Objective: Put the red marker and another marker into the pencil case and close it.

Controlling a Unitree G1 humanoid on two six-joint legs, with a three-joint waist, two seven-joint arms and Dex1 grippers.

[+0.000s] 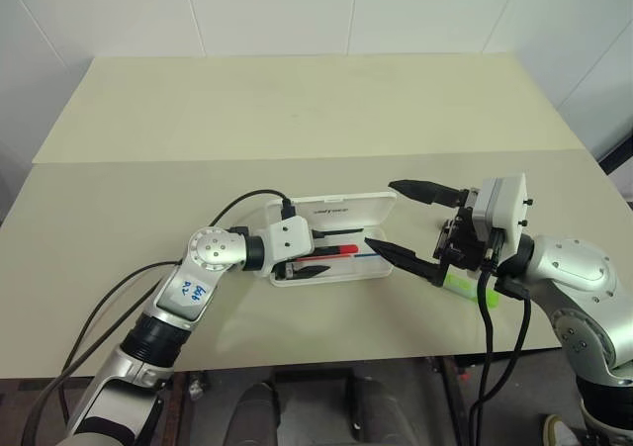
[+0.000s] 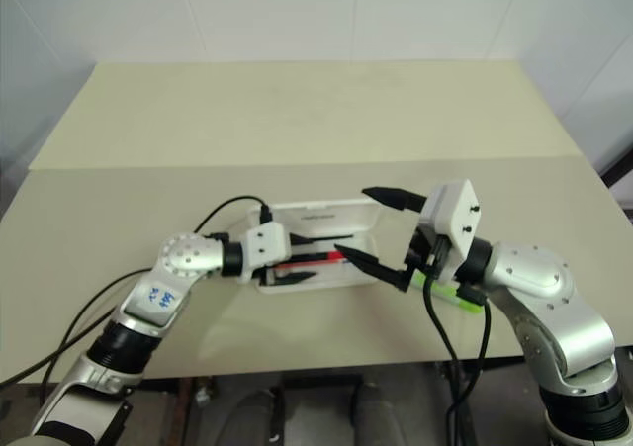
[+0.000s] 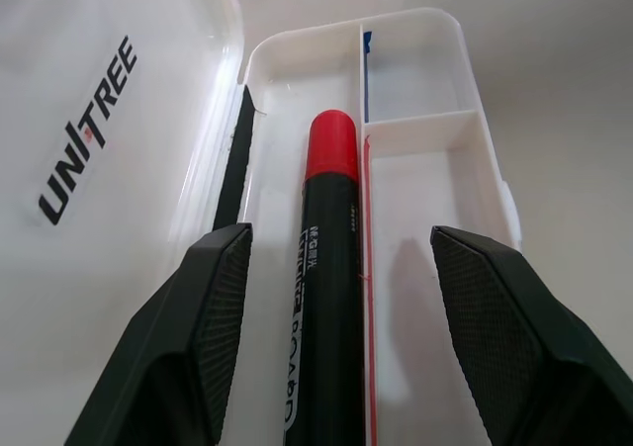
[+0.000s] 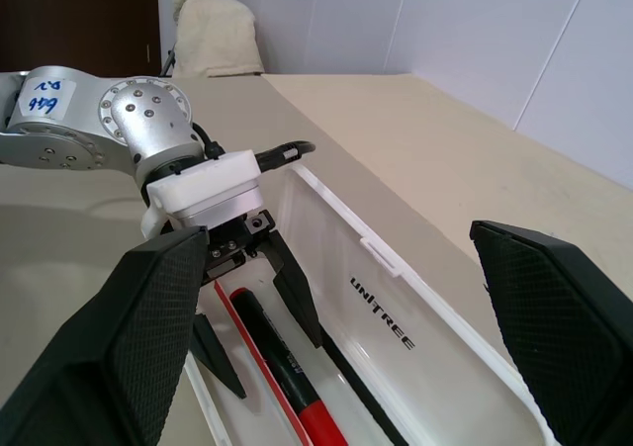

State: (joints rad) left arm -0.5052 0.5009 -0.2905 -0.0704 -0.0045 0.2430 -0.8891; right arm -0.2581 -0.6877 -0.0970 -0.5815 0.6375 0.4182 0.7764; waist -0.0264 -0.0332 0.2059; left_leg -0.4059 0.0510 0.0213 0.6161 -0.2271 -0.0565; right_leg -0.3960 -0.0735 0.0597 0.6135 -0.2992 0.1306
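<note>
On the table (image 1: 297, 120), 1 open pencil case (image 1: 336, 212), 1 red marker (image 3: 321, 268) inside, 1 green highlighter (image 1: 470, 290) outside.

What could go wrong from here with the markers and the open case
The red marker lies in the pencil case between the open fingers of the left gripper; lifting out carelessly might drag it along. The green highlighter lies on the table beneath the right gripper, partly hidden, so a grasp may miss.

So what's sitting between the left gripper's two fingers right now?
The red marker, lying in the open pencil case, untouched by either finger, as the left wrist view shows.
</note>
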